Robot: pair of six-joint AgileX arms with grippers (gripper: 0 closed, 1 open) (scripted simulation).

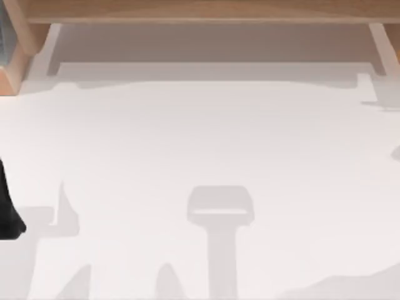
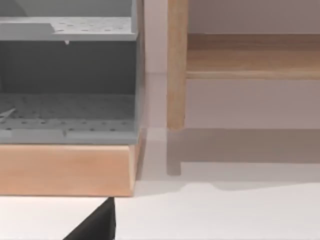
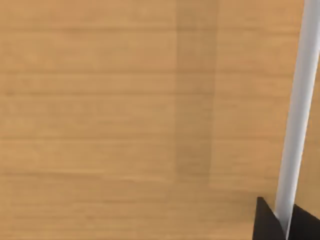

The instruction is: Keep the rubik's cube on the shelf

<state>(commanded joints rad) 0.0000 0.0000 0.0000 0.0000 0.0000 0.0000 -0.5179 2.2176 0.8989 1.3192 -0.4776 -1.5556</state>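
A: Shelf point(image 1: 200, 11) first: a long light-brown wooden board with a smooth rounded front edge, running along the far side of the white table point(image 1: 200, 150). Pale supports stand under it near each end.

B: And the grain?

A: In the right wrist view the wood point(image 3: 100, 120) is seen close, with fine horizontal streaks and a darker vertical band of shadow across it. A white strip point(image 3: 295, 120) crosses in front of the wood, and the black tips of the right gripper point(image 3: 282, 222) sit at its foot. Whether those tips are spread or pressed together I cannot tell.

B: What stands beside the shelf?

A: To the left of the shelf, a grey rack point(image 2: 67, 75) with perforated, dotted tiers, set on a thick pale wooden base point(image 2: 65, 170) with a squared corner. A wooden upright point(image 2: 176, 65) of the shelf rises just beside it.

B: The left arm?

A: A black part of it point(image 1: 9, 206) lies at the table's left edge, well in front of the shelf; a black wedge point(image 2: 95, 225) sits low in the left wrist view. I cannot tell how its fingers are set.

B: The rubik's cube?

A: I cannot tell where it is.
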